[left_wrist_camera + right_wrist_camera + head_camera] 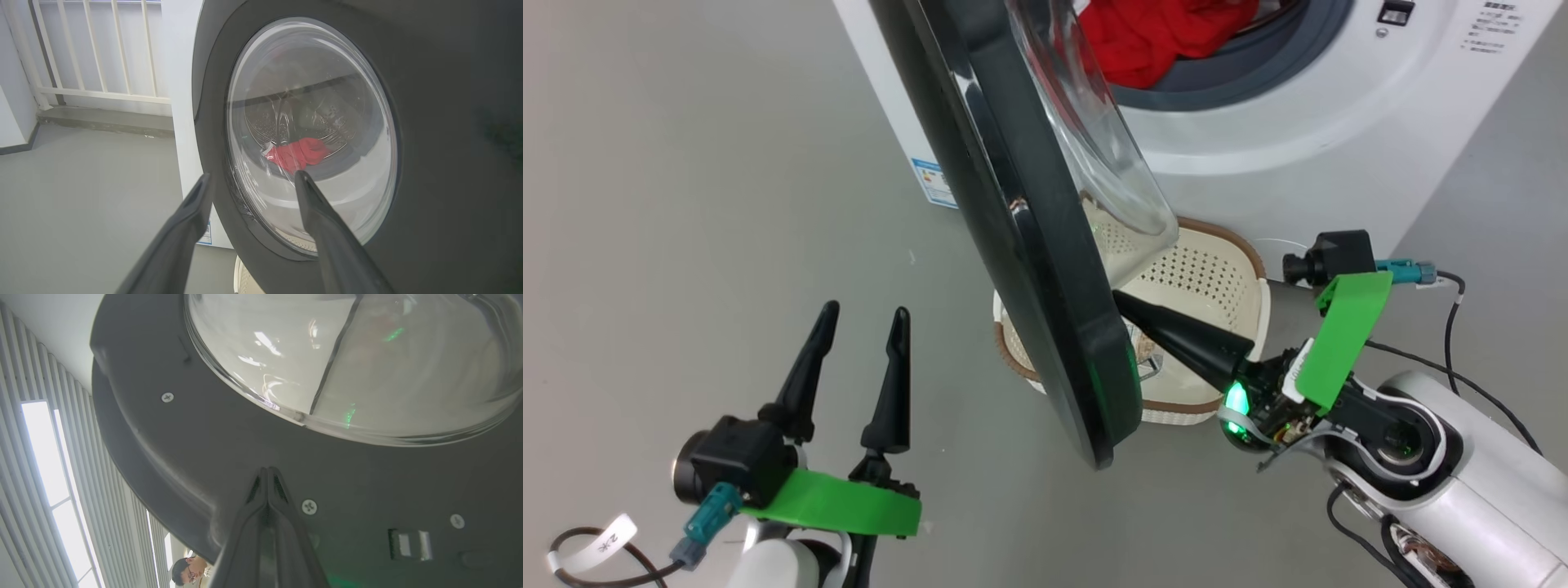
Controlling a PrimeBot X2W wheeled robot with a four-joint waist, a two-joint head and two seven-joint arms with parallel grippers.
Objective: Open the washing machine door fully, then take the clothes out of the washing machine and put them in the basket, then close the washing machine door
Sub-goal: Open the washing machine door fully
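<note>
While the washing machine door [1029, 269] stands only part-way open, edge-on in my head view and running from its top down toward the middle, my right jaws are pressed together into one dark point. Their fingers [1184, 335] reach leftward to the door's inner face, low on the black rim just beside the glass bowl [1094, 155]. Contact I cannot vouch for: the tip slips behind the rim in the head view, though the right wrist view sets it seemingly against the dark panel, near a screw [309, 506]. My left jaws are spread wide and hold nothing, on the door's outer side and well apart from it, so I judge the right arm is the one to push the door further left. The clothes [1152, 41] lie in the mouth of the washing machine [1307, 139]; the basket [1217, 269] sits on the floor at its foot, partly under the door. The left wrist view alone gives the red bundle through the glass from outside; the right wrist view gives the inner panel (and a person [188, 571] beyond the rim).
</note>
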